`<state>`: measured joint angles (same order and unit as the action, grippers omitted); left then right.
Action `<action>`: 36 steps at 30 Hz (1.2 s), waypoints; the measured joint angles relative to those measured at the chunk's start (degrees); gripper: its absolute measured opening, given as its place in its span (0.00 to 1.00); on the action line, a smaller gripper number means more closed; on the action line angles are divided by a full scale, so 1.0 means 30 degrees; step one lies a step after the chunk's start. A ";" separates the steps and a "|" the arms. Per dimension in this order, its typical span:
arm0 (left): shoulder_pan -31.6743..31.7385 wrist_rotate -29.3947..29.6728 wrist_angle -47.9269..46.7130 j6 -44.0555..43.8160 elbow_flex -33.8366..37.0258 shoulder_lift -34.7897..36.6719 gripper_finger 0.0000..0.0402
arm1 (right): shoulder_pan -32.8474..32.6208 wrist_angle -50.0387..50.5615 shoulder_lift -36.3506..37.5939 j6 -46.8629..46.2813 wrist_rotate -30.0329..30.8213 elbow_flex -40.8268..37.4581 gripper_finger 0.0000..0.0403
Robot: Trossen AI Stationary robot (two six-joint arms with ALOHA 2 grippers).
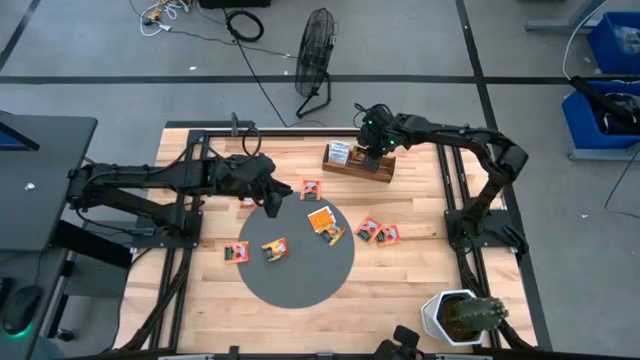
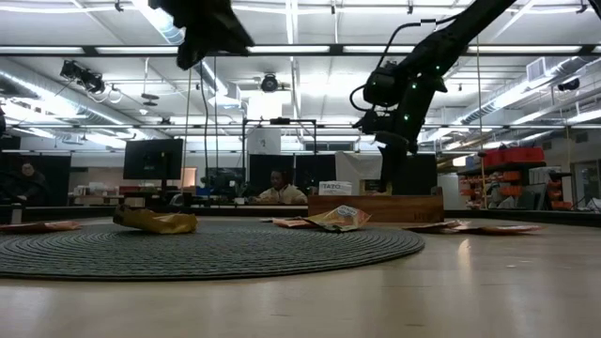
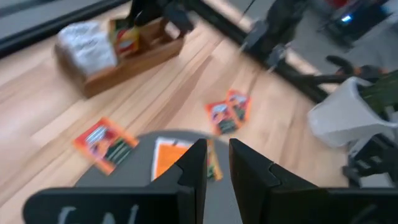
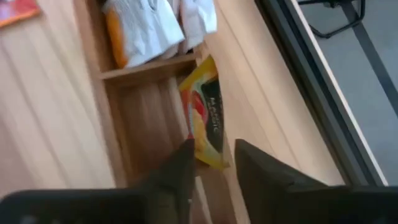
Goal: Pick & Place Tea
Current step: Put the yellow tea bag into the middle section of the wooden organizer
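Observation:
Several small tea packets, mostly orange, lie flat on the grey disc point(image 1: 300, 275) and on the wood around it, among them one orange packet point(image 1: 322, 220) on the disc and a pair point(image 1: 378, 232) to its right. A wooden box point(image 1: 358, 163) stands at the table's far side, with white packets point(image 4: 152, 28) in one compartment. A yellow packet point(image 4: 205, 121) stands slanted in the adjoining compartment, leaning on the box wall. My right gripper point(image 4: 214, 171) hovers over the box, open, its fingers on either side of that packet's end. My left gripper point(image 3: 217, 168) is raised above the disc's far-left edge, slightly open and empty. My right gripper comes at the box from above. The yellow packet's end point(image 4: 214, 163) lies in the gap between its two fingers. I cannot tell whether either finger touches it.
A potted cactus in a white pot point(image 1: 462, 315) stands at the table's near right corner. Black frame rails point(image 1: 452, 190) run along the left and right sides of the table. A fan point(image 1: 316, 60) stands on the floor beyond the far edge. Bare wood shows near the front edge.

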<state>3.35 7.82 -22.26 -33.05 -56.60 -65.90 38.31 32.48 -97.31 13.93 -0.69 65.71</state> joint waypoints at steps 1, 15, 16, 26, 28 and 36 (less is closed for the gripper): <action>0.0044 0.0006 -0.0494 0.0016 0.0000 -0.0003 0.18 | -0.0024 0.0078 0.0176 -0.0034 -0.0014 0.0000 0.33; -0.0585 0.6464 -0.7005 -0.2835 0.0170 0.1251 0.18 | -0.0773 0.0988 0.5151 -0.1737 -0.0073 0.0029 0.52; -0.0633 0.6832 -0.7129 -0.3230 0.0531 0.1592 0.18 | -0.0933 0.1020 0.5484 -0.2052 -0.0073 0.0029 0.51; 0.0133 0.6337 -0.5628 -0.7922 0.7209 0.6615 0.18 | -0.3116 0.1412 0.6772 -0.6124 -0.0617 0.0029 0.51; 0.1016 0.5783 -0.5977 -1.0246 0.8153 0.7312 0.18 | -0.3805 0.1187 0.6651 -0.7310 -0.0796 0.0036 0.51; 0.4655 0.1617 -0.3509 -1.1064 1.0300 0.7186 0.25 | -0.6578 -0.0861 0.6166 -1.1417 -0.1360 0.0036 0.51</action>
<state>17.32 12.67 -32.79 -66.24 -25.70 -44.34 18.57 29.89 -78.81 -20.33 -4.77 65.82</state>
